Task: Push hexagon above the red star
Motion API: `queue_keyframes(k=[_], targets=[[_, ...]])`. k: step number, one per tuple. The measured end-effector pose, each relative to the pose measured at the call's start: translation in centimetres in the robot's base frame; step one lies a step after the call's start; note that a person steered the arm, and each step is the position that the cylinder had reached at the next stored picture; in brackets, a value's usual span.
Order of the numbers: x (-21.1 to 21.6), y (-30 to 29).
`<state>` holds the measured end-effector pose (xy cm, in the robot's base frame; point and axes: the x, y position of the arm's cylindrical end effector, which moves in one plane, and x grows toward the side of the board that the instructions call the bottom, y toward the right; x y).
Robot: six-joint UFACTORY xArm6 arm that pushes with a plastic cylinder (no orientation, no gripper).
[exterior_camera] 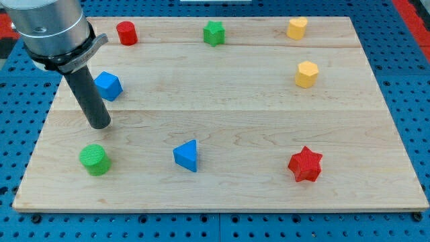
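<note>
We see a wooden board (222, 195) lying on a blue perforated table (403, 101), with 8 small blocks on it. Our arm has no fingers to open or close; it ends in 1 dark rod, and my tip (100, 125) rests on the board at the view's left, just above the green cylinder (95, 159) and below the blue cube (107, 86), touching neither of them. The yellow hexagon (306, 74) stands at the view's right, not far from the right edge, and the red star (306, 165) is almost straight below it, near the bottom edge, with a wide band of bare wood between the 2. A second yellow block (297, 27), whose shape we cannot tell surely, sits close to the top edge above the hexagon. Along the same top edge are the green star (213, 32) in the middle and the red cylinder (126, 33) toward the left. The blue triangular block (187, 155) lies in the lower middle, well apart from the red star. The centre of the board, between my tip and the yellow hexagon, is open wood with no block on the way. The green cylinder is rather near the left and bottom edges.
</note>
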<state>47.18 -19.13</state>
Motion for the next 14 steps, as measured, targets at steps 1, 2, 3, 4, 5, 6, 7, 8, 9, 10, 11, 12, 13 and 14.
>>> queue_keyframes(k=[1, 2, 3, 4, 5, 6, 7, 8, 9, 10, 11, 12, 13, 14], targets=[[0.0, 0.0], [0.0, 0.0], [-0.1, 0.0], [-0.1, 0.0], [-0.1, 0.0], [-0.1, 0.1], [-0.1, 0.1], [-0.1, 0.1], [-0.1, 1.0], [-1.3, 4.9], [-3.0, 11.4], [-2.9, 21.3], [-3.9, 32.6], [-6.9, 41.4]])
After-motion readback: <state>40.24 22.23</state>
